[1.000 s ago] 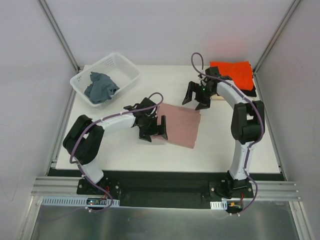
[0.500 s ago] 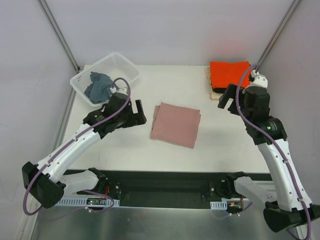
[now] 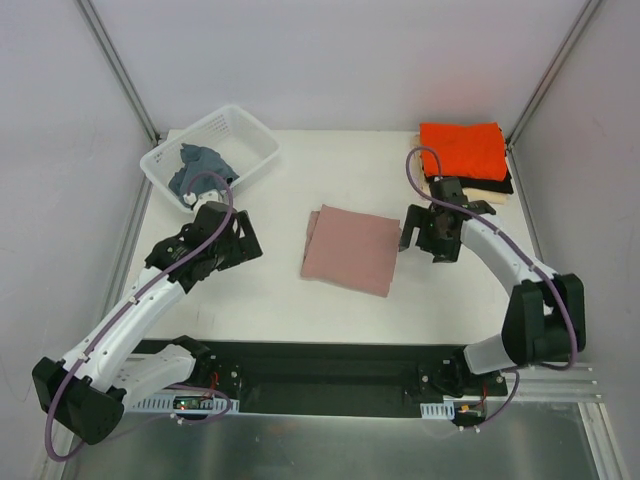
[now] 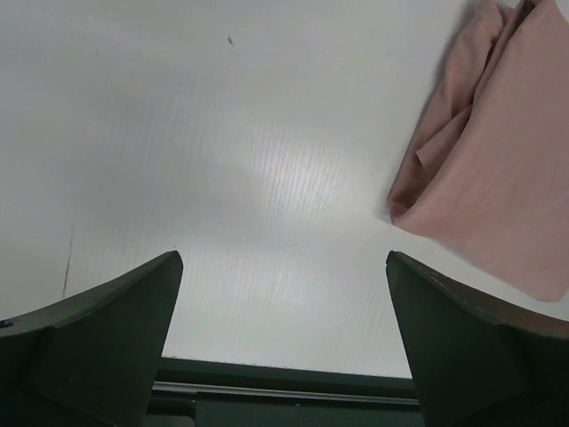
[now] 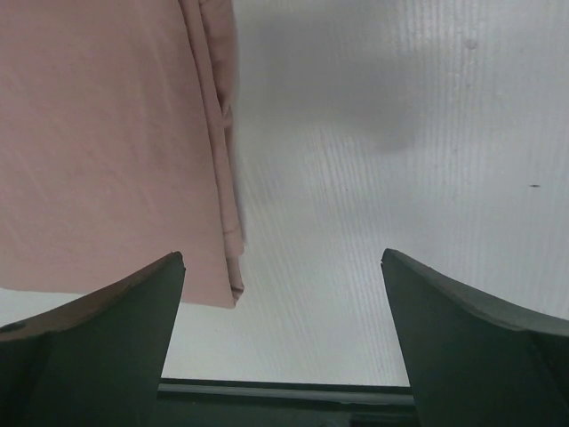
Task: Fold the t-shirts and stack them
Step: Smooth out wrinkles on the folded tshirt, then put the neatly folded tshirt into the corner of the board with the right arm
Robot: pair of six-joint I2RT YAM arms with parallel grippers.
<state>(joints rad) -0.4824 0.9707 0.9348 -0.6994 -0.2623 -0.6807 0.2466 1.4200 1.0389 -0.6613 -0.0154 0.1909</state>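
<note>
Worktop: white worktop [image 3: 260,300] inside a pale-walled enclosure, both arms reaching in from the near edge.
Pink t-shirt: pink t-shirt [image 3: 352,250] lies folded into a flat rectangle at the middle of the worktop, its layered edges showing in both wrist views; nothing holds it.
Stack: orange t-shirt [image 3: 462,150] sits on top at the far right corner, with a black t-shirt [image 3: 506,184] and a cream t-shirt [image 3: 495,197] peeking out beneath.
Basket: white basket [image 3: 255,150] at the far left holds a crumpled grey-blue cloth [image 3: 200,168].
Left fingers: left fingers [image 4: 107,342] stand wide apart and empty over bare worktop, between the basket and the pink t-shirt, near neither.
Right fingers: right fingers [image 5: 98,342] are spread wide and empty, just beside the pink t-shirt's right edge.
Progress: three shirts look stacked and the pink one looks folded; it probably has yet to go onto the stack. The basket cloth, if it is a shirt, remains to be folded.
</note>
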